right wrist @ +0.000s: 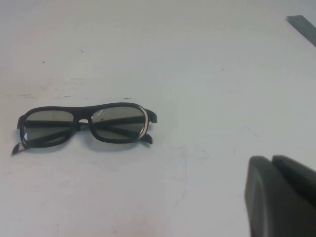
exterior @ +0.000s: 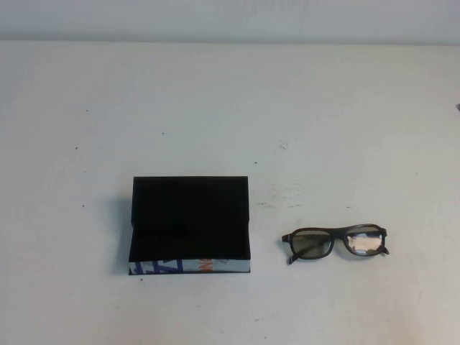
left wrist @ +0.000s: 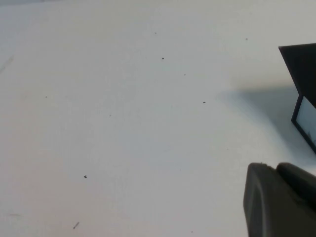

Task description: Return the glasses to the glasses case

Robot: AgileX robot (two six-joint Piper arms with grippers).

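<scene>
The high view shows the whole scene but no arm and no pincer. On the white tabletop [exterior: 230, 93] lies one glasses case [exterior: 190, 225] and one pair of glasses [exterior: 336, 242]. The glasses lie to the right of the glasses case, apart from it, level with its front part.

The left wrist view shows something the high view does not: a dark part of the left pincer [left wrist: 279, 200] at the corner of the picture, above bare tabletop. One corner of the glasses case [left wrist: 302, 81] is seen near it, with its shadow beside it. The left pincer is closed, with nothing in it.

The right wrist view shows a dark part of the right pincer [right wrist: 279, 197] in the same way, near the glasses [right wrist: 85, 127] but not touching them. It is also closed, with nothing in it. This view does not show the glasses case.

The glasses have a dark brown-black frame with two rectangular lenses. In the right wrist view the lenses look grey-green, and the arms appear folded behind the front. The glasses stand on the tabletop with the front facing the robot's side.

The glasses case is a flat black rectangular box. Its flap lid is open, standing at the far side. The inside is black. The front edge is white with blue and orange print.
</scene>
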